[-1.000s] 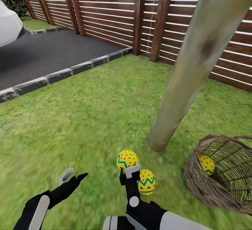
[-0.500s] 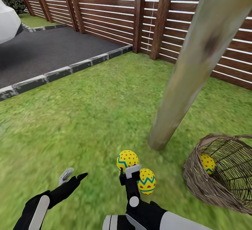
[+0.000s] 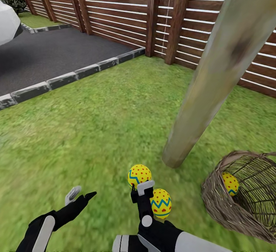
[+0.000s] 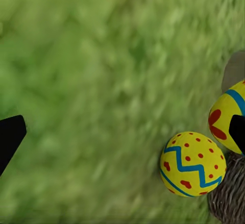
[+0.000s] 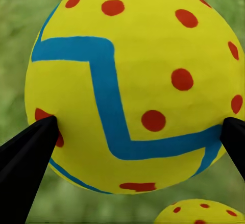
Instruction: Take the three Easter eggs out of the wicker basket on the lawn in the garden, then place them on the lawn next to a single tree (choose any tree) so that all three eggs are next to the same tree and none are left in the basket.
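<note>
Holding one of the Easter eggs (image 3: 139, 174) in the right gripper (image 3: 140, 186), with both fingers pinching its sides; in the right wrist view the egg (image 5: 133, 83) sits squarely between the dark fingertips (image 5: 28, 150). It's carried just off the grass near the foot of the tree (image 3: 214, 72), which I'd guess is the chosen drop spot, since the trunk base is close by.

A second egg (image 3: 161, 203) sits just beside the right wrist, apparently on the lawn (image 3: 96, 121), and it turns up again in the left wrist view (image 4: 193, 164) next to a bit of wicker. The third egg (image 3: 230, 183) is inside the wicker basket (image 3: 245, 194), which stands upright near the tree with its mouth facing up, probably making that last egg easier to reach.

The left gripper (image 3: 79, 194) has its fingers spread with nothing between them, hovering low over bare grass, likely free for the basket egg.

No brands, labels or readable writing anywhere; the eggs only have red dots and blue zigzags.
</note>
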You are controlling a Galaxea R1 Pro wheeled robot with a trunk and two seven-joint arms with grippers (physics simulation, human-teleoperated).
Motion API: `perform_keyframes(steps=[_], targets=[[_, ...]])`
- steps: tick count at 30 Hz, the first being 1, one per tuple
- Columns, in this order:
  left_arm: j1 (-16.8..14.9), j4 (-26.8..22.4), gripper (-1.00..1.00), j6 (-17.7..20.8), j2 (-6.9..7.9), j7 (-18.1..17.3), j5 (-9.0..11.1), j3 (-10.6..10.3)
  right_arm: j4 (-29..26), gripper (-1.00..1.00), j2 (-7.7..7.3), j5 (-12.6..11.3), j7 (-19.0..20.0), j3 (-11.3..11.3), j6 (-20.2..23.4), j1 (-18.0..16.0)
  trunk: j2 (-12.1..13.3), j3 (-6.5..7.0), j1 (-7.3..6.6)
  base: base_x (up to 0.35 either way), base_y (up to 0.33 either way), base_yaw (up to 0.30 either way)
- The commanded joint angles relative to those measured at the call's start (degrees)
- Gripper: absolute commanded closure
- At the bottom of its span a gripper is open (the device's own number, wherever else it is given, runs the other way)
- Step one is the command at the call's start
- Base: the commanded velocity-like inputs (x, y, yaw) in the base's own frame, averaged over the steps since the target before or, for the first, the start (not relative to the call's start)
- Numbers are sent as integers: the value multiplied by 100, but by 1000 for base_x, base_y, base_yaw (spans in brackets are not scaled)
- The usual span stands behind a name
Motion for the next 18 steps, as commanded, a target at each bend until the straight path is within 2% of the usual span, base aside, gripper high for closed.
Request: perform_keyframes(steps=[1,8,18], targets=[[-3,-1,-100,40,-2,-14,12,14,0,100,0,-53,-31,48,-30,-10,-3,-27,1,0,0,0],[-3,0,-100,40,-3,-21,11,15,0,100,0,-49,-30,50,-30,-10,-13,-182,19,0,0,0],[-3,0,-100,46,-3,-55,20,7,0,100,0,-47,-31,50,-34,-10,-13,-182,19,0,0,0]])
